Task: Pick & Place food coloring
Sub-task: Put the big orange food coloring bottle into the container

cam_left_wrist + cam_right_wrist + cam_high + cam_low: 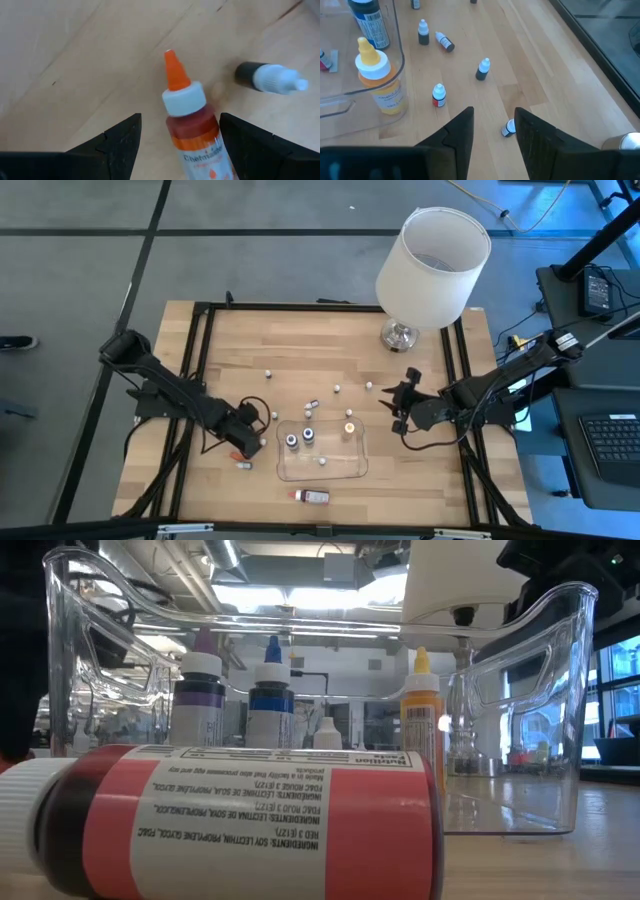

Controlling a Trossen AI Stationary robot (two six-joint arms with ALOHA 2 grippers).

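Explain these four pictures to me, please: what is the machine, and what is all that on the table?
Two dark robot arms work at a wooden table. One picture looks straight down, one sits at tabletop height, and two come from cameras on the arms' wrists. The left pincer stands open around an orange-tipped bottle lying on the wood, not yet gripping it. The right pincer holds nothing and hovers over tiny white-capped bottles. A clear tray holds three larger bottles upright, among them a yellow one. A red-labelled bottle lies in front of it, and a white lamp stands at the back.
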